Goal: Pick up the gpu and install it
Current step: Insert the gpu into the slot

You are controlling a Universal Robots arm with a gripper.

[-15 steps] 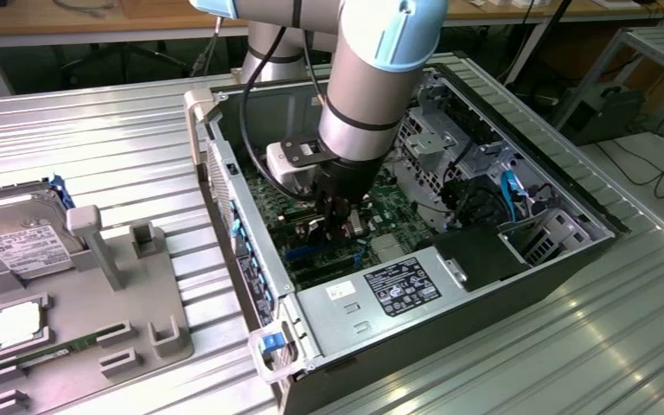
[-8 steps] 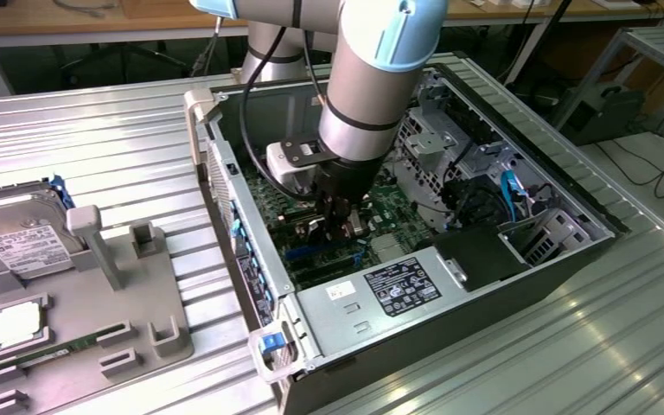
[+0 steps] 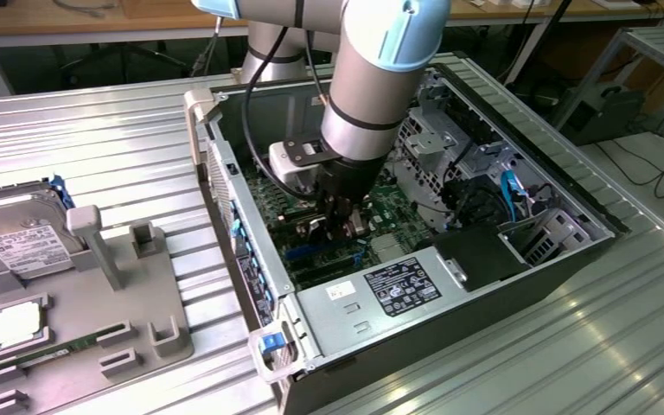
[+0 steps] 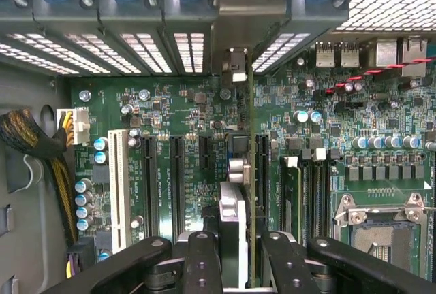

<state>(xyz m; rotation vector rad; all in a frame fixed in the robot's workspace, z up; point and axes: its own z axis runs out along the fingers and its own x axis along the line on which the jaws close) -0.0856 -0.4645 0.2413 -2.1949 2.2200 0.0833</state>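
on ribbed metal bench [image 3: 101, 138], open pc case [image 3: 563, 203]; pincer [image 4: 240, 239] clamped on gpu [image 4: 231, 219] over motherboard [image 4: 184, 124].

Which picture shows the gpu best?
The wrist view: the gpu stands edge-on between the claw's fingers, over the motherboard's slots. In the exterior view the claw hides most of the card inside the computer case.

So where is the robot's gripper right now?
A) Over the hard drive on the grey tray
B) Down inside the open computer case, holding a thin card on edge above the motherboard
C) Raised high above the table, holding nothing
B: the gripper is inside the computer case, its fingers clamping the gpu edge-on over the motherboard slots.
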